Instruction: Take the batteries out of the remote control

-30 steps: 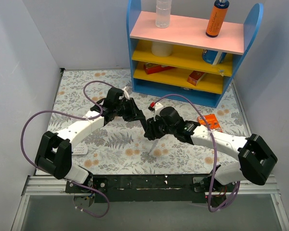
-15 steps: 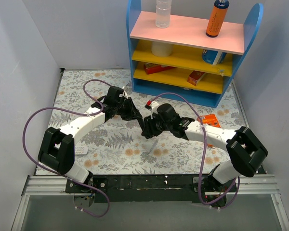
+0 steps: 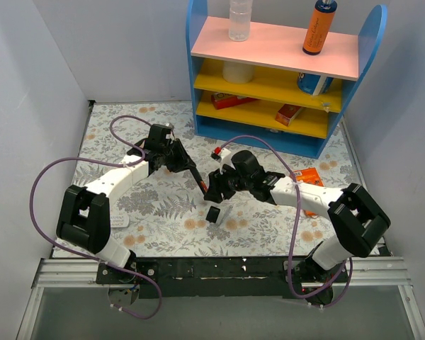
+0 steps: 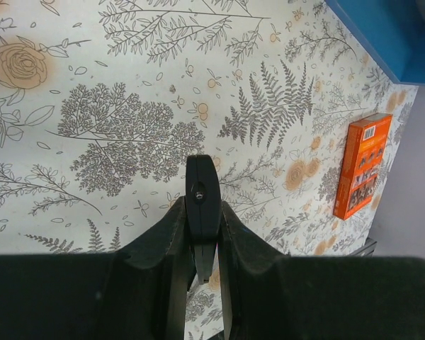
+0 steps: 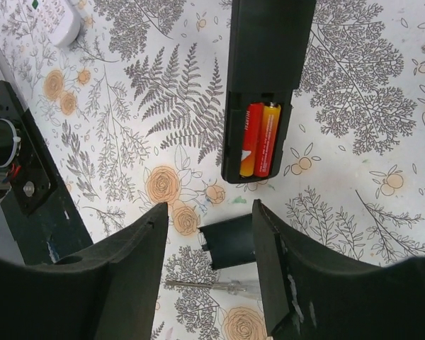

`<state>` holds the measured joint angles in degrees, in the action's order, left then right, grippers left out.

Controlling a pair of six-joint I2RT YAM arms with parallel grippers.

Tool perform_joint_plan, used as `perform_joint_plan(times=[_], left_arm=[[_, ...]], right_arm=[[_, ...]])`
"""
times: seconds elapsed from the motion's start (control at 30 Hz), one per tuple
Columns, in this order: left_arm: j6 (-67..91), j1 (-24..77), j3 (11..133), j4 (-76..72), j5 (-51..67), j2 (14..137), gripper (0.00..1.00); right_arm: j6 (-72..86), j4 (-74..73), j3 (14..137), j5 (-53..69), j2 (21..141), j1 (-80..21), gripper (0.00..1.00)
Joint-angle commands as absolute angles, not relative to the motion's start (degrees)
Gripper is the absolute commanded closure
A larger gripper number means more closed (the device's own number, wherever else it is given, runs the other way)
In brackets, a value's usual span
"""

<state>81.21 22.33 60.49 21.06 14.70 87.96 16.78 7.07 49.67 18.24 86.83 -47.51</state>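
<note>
Since the back cover lies detached on the surface at the near side, the cells are exposed. Just beyond the cover hangs the right tool, fingers spread wide with nothing between them. The batteries sit directly ahead of it, side by side in the end of the remote control that faces this tool. Their length follows the remote's long axis, which runs straight away from the right tool toward the left tool. The left tool is clamped on the far end of the remote, apparently holding it off the surface. The right arm is the nearer to the batteries; it reaches in from the right, wrist bent down over them. The left arm angles in from the left.
</note>
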Motion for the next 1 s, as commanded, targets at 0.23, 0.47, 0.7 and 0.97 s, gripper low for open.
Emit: perform_joint_plan(times=[0.23,0.47,0.7,0.97], left_arm=[[78.5,20.4,57.2,20.1,14.7,83.9,1.0],[76.4,19.2,52.2,17.1,20.7,74.6,1.0],[72.3,15.2,45.4,14.7,31.8,73.9,1.0],[69.6,15.2,47.4,12.7,37.2,80.8,0.87]], right_arm=[[16.3,9.1,48.1,19.4,85.1,-46.4,0.43],[16.4,5.0,44.9,13.2,76.3,-46.1,0.39],[20.6,-2.9,42.3,6.7,71.4,-46.1,0.41],[21.8,-2.1,39.4,7.4,67.1,-46.1,0.41]])
